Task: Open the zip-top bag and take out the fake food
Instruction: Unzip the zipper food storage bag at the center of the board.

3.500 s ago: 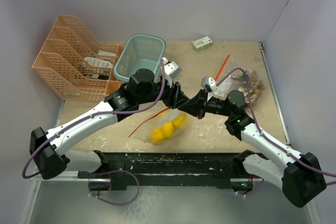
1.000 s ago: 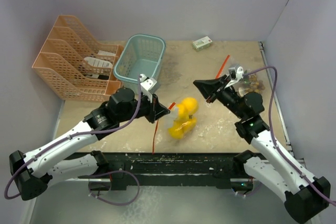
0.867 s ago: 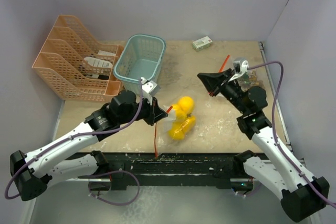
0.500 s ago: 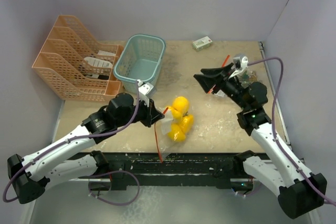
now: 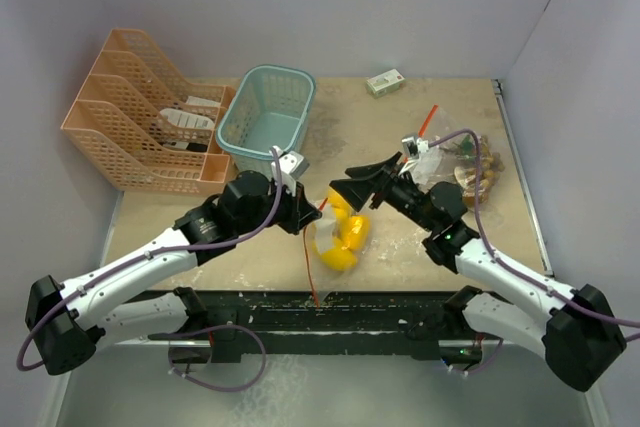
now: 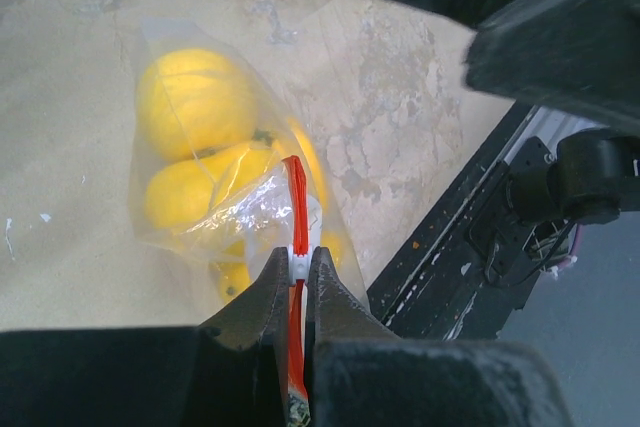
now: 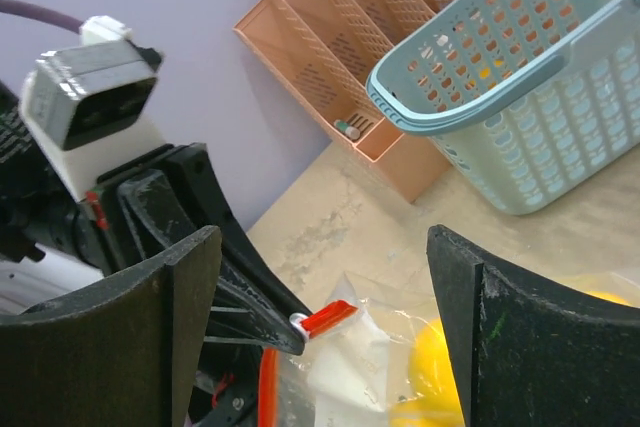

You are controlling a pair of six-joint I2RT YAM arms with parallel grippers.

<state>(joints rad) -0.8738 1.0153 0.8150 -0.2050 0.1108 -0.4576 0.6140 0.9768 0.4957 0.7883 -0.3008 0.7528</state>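
A clear zip-top bag point(image 5: 335, 237) hangs just above the table's middle, holding yellow fake food point(image 5: 342, 247), which the left wrist view shows as glossy fruits point(image 6: 195, 97). My left gripper point(image 5: 311, 215) is shut on the bag's red zip strip point(image 6: 294, 197) at its white slider. The strip's loose end trails down toward the front edge. My right gripper point(image 5: 343, 197) stands wide open just right of the left one and over the bag top. In the right wrist view the strip's end point(image 7: 326, 318) lies between the right gripper's point(image 7: 330, 322) spread fingers, touching neither.
A teal basket point(image 5: 265, 107) and a peach file organizer point(image 5: 140, 117) stand at the back left. A second clear bag point(image 5: 468, 159) with brownish pieces lies at the right. A small white-green box point(image 5: 385, 82) sits by the back wall.
My right gripper has opened and swung from the back right down and left to the bag top. My left gripper has carried the bag slightly right.
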